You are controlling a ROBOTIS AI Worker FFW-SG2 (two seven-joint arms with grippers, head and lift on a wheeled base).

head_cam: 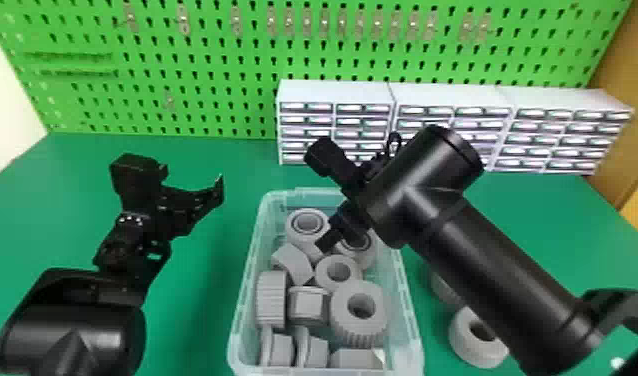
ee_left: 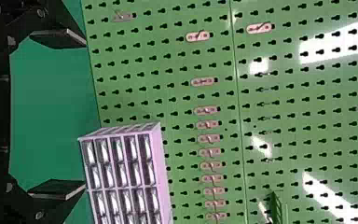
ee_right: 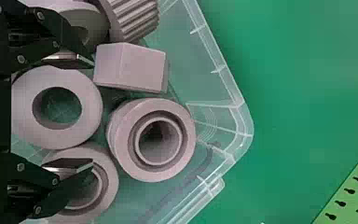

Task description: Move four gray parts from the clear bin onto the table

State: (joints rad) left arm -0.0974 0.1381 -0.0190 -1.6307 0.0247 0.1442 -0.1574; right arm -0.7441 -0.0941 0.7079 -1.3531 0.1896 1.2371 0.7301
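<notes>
My right gripper [head_cam: 328, 242] is over the back half of the clear bin [head_cam: 248, 280], which holds several gray parts. In the right wrist view, the right gripper [ee_right: 93, 112] stands open, its fingers on either side of a gray ring [ee_right: 56, 77]. Close by are a gray block [ee_right: 142, 70] and a flanged round part [ee_right: 121, 140]; another round part [ee_right: 109, 186] is partly covered by one finger. Left of the bin, my left gripper [head_cam: 218, 190] is held above the table; the left wrist view has this gripper [ee_left: 85, 115] open with nothing between its fingers.
Two gray parts lie on the table right of the bin, a ring [head_cam: 460, 345] and one [head_cam: 443, 287] partly hidden by the right arm. White drawer cabinets [head_cam: 335, 92] stand behind the bin, before a green pegboard [head_cam: 208, 105].
</notes>
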